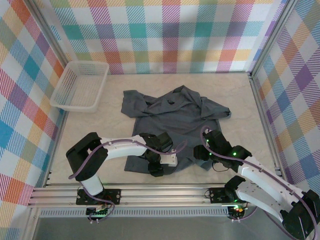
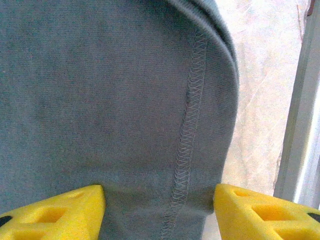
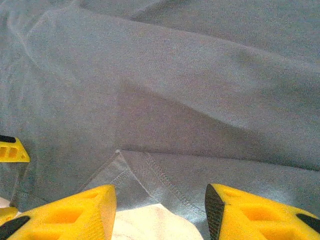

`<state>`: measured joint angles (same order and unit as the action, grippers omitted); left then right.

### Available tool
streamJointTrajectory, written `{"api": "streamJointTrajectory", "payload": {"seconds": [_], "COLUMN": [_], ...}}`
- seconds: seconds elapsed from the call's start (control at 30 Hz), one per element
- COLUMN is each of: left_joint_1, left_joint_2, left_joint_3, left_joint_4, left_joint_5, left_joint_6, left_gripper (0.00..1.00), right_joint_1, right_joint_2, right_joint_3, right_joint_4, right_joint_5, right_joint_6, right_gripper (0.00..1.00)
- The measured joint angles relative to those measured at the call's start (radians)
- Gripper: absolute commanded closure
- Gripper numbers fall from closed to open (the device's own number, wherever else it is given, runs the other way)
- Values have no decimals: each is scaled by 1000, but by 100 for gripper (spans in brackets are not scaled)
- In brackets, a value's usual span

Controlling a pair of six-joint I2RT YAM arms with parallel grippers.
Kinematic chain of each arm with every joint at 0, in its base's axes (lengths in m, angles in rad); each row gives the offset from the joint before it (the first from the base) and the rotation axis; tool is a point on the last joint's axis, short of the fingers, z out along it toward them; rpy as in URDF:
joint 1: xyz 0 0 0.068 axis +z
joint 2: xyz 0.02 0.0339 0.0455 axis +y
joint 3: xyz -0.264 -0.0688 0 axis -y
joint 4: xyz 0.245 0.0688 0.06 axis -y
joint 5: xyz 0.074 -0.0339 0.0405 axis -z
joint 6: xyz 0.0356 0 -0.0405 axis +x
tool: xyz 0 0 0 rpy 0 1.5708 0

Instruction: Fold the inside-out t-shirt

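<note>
One t-shirt, one basket, two grippers

T-shirt matt cloth; basket plastic lattice.

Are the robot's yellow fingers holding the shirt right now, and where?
Nothing looks held. The left gripper and the right gripper both stand open over the t-shirt near its hem, fingers apart, not pinching the cloth.

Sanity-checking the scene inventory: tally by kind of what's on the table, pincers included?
T-shirt: 1
Basket: 1
Pincers: 2, left pincer and right pincer
Total: 4
</note>
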<state>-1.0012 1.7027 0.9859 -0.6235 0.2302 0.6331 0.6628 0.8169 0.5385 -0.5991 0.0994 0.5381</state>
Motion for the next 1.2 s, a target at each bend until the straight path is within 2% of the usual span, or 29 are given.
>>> {"api": "streamJointTrajectory", "payload": {"seconds": [0.13,0.17,0.2,0.33,0.67,0.8,1.1,1.13,1.2], "left_joint_1": [0,-1,-2,-10,-11,-11,-11,-11,-11], "left_joint_2": [0,0,2,7,10,11,11,10,8], "left_joint_3": [0,0,0,8,10,10,10,10,10], "left_joint_4": [0,0,0,0,4,5,3,2,0], "left_joint_5": [0,0,-3,-8,-16,-16,-15,-15,-15], "left_joint_6": [12,14,15,23,37,39,37,37,32], "left_gripper": [38,32,31,33,54,59,60,61,70], "right_joint_1": [0,0,0,0,0,0,0,0,0], "right_joint_2": [0,0,0,0,0,0,0,0,0], "right_joint_3": [0,0,-1,-2,-2,-2,-2,-2,-2], "right_joint_4": [0,0,0,0,0,0,-1,-1,-1], "right_joint_5": [-1,-3,-3,-4,-8,-8,-15,-15,-15], "right_joint_6": [0,0,0,3,7,8,19,20,22], "right_gripper": [49,49,49,49,49,49,49,49,49]}}
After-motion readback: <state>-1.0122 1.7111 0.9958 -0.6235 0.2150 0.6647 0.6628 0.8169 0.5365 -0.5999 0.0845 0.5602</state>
